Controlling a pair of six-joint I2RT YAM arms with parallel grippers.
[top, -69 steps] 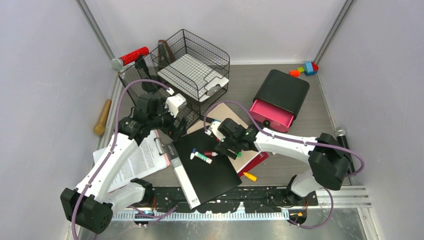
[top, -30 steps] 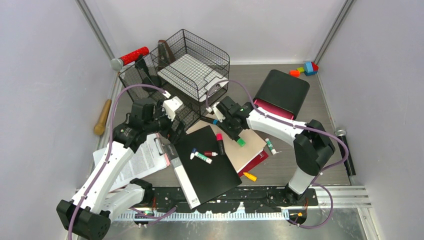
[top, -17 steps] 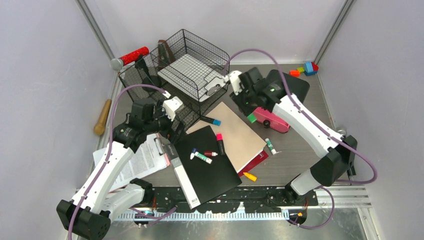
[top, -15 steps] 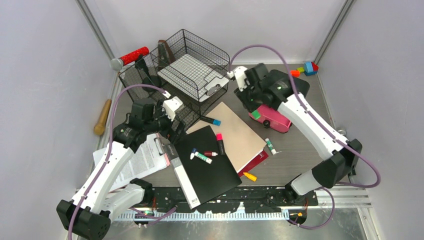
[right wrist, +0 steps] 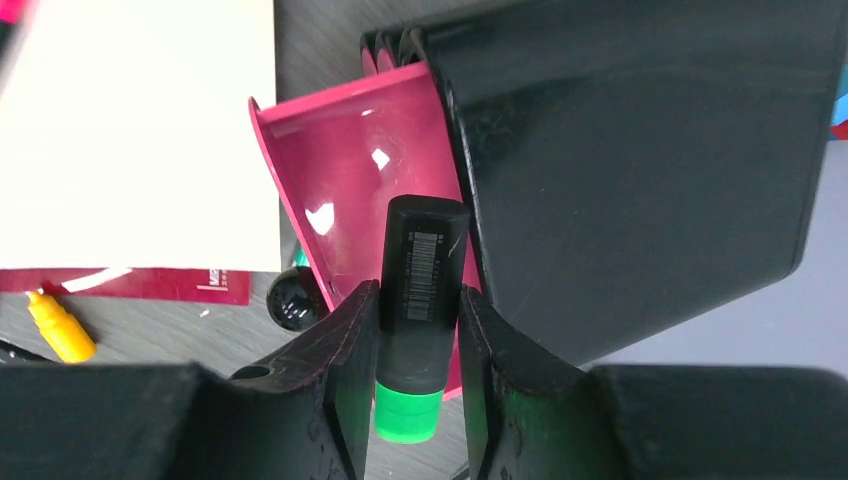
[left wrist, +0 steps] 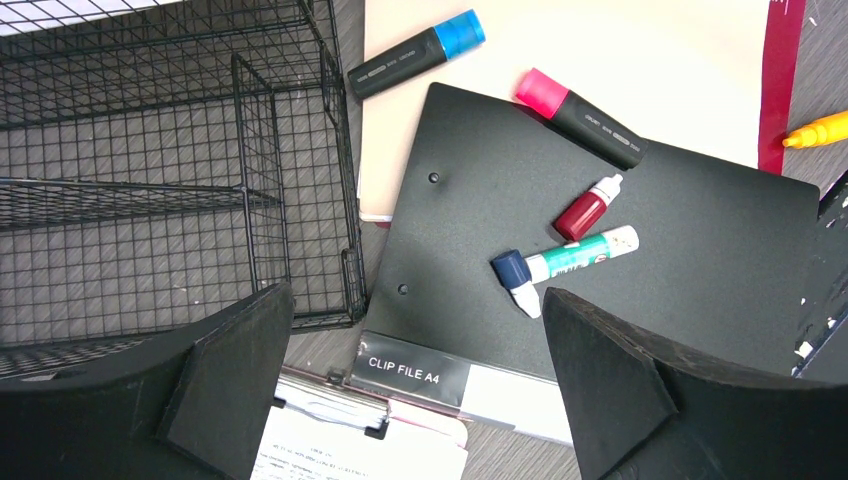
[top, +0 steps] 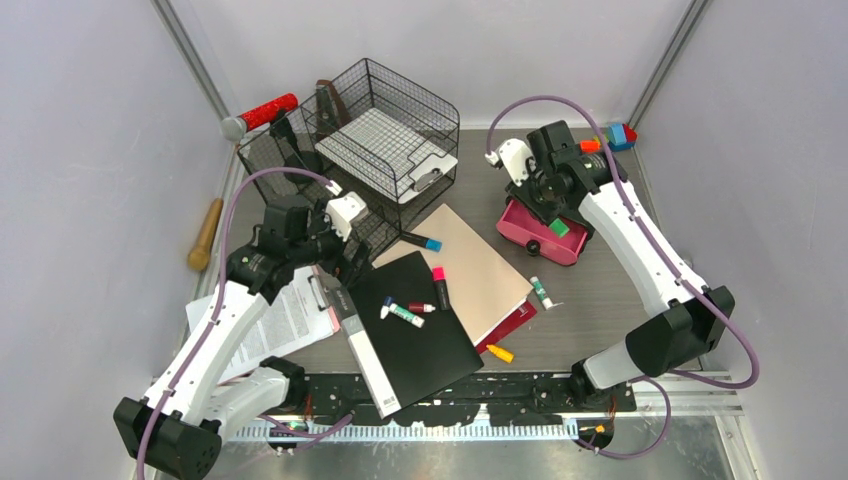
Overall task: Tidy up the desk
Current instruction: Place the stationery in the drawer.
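Above desk (top: 585, 320), right end effector (right wrist: 415, 325) clamps green-capped marker (right wrist: 425, 250)

This is looking like a robotics lab booth dressed up as an office: bare pale walls (top: 90, 150) are closing in a grey desk (top: 585, 305) on three sides, while a left robot arm (top: 215, 330) and a right robot arm (top: 640, 240) are standing bolted by a metal rail (top: 700, 390) at six o'clock. Office goods are lying about: a wire tray rack (top: 395, 110) at eleven o'clock, a drawer unit (top: 530, 232) at one, and a folder (top: 415, 335), a clipboard (top: 275, 320) and markers (top: 438, 286) nearer the middle.
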